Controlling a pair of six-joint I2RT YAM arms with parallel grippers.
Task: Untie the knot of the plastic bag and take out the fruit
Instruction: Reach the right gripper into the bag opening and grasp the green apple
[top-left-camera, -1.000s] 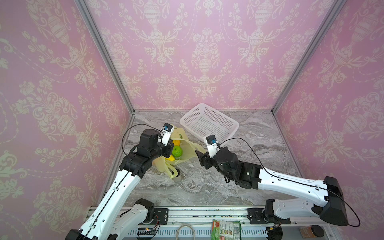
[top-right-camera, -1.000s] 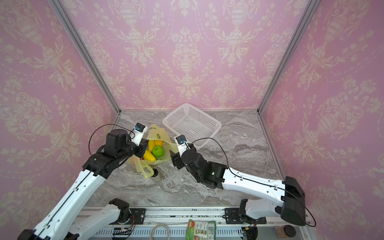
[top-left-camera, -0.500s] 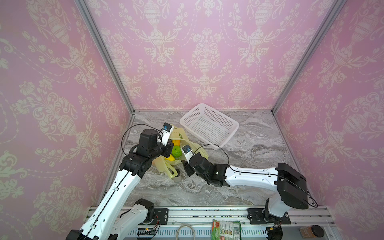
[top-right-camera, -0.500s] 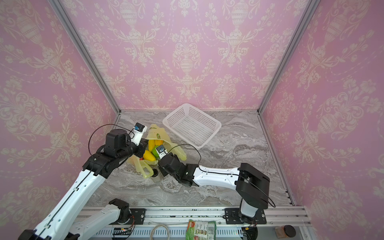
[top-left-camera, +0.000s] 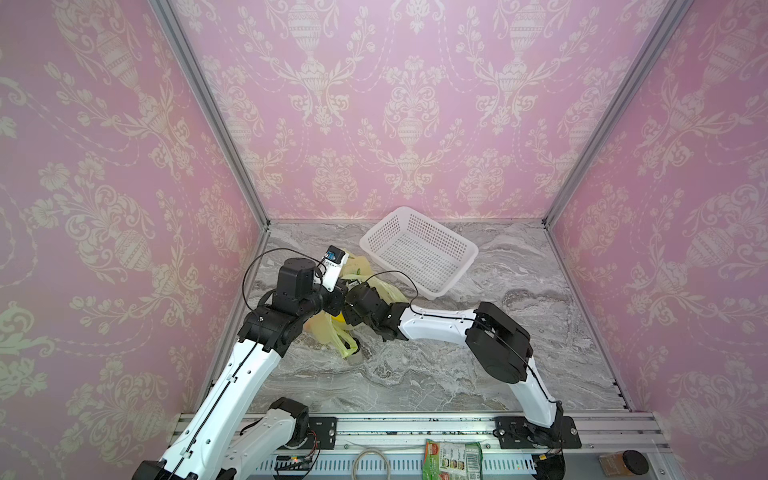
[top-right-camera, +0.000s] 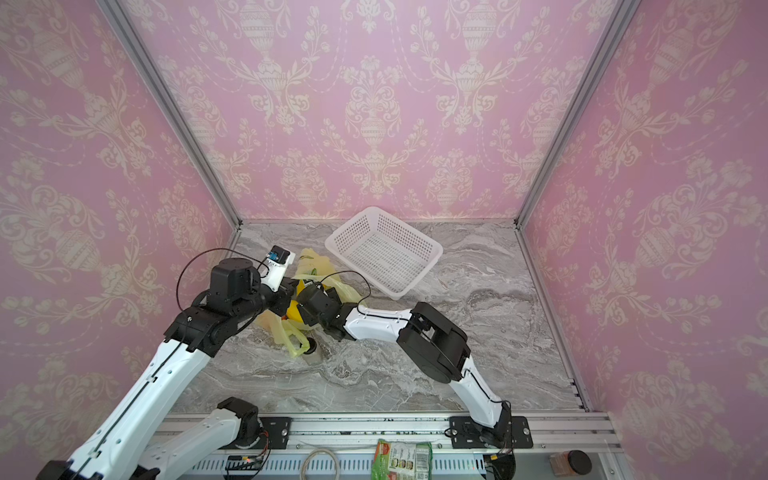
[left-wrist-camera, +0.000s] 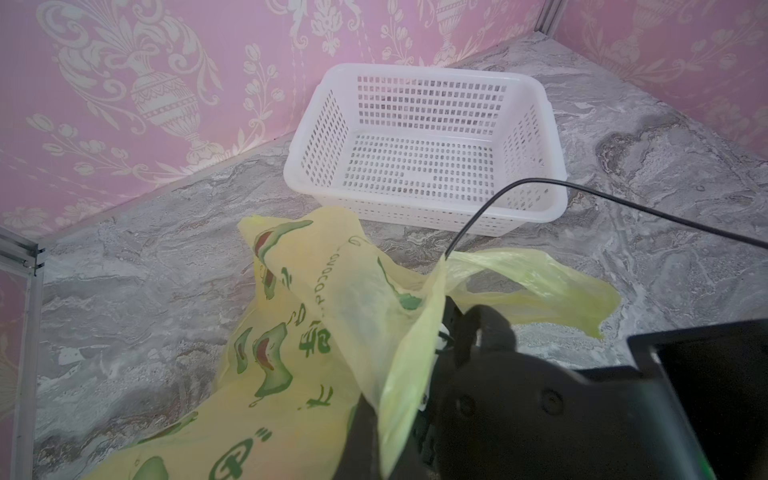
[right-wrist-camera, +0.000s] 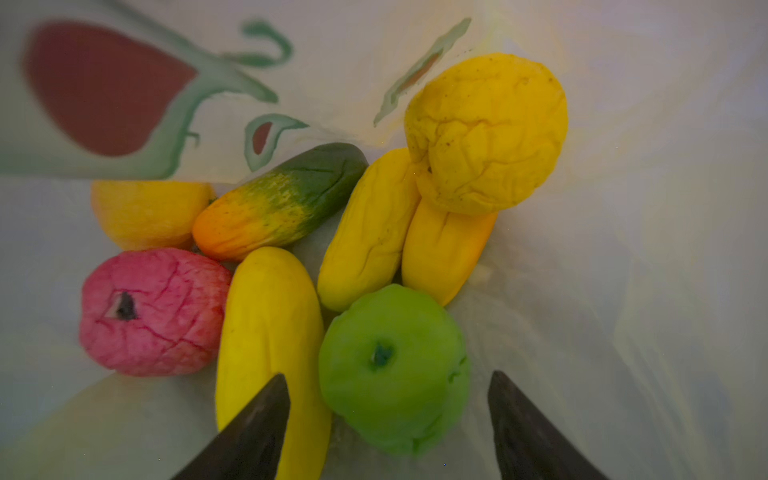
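Yellow-green plastic bag sits at 8 o'clock off the basket. We see left gripper clamped shut on its rim, right gripper wide open inside, straddling green apple among fruit.

plastic bag: thin translucent film, crinkled. fruit: matt, wrinkled skins; green apple smoother. basket: white perforated plastic, slight sheen. table: smooth grey marble-look.

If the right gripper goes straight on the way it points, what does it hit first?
Most likely the glossy green toy apple, lying ahead between the fingers of the open right gripper; the long yellow fruit lies just beside. Depth is unclear.
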